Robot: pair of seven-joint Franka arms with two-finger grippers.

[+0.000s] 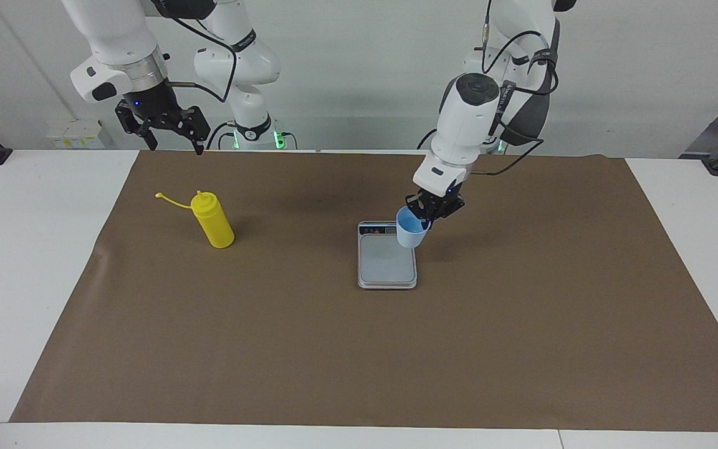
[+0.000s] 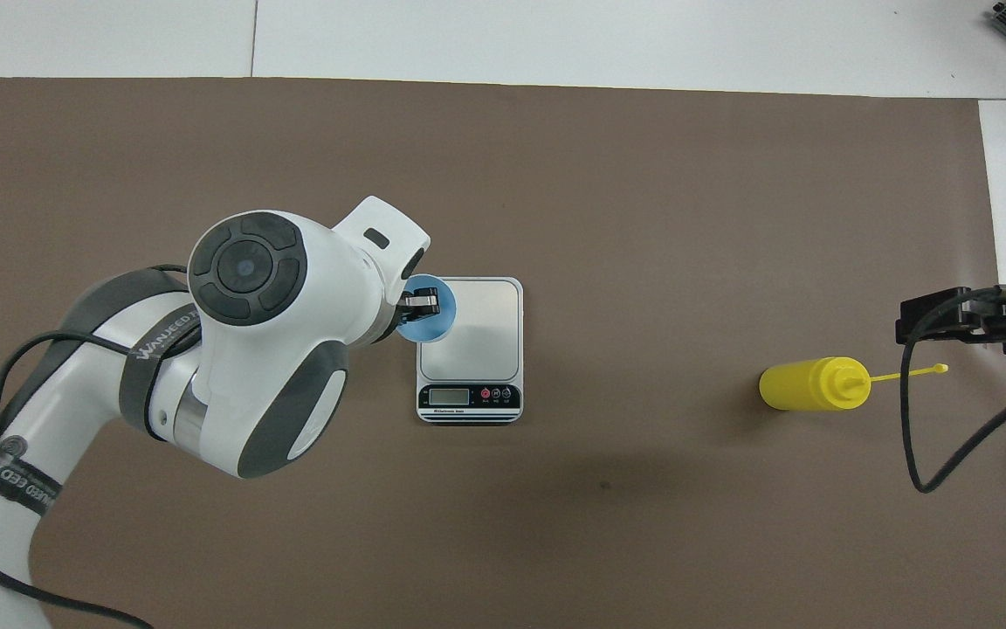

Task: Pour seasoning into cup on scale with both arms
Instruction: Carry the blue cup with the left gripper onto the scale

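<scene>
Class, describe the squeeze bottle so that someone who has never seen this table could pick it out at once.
Start at the brown mat that covers the table, with the scale at its middle. Toward the right arm's end of the mat, well apart from the scale, stands the squeeze bottle. It is the only yellow thing there, with a cone nozzle and a thin cap strap sticking out sideways.
</scene>
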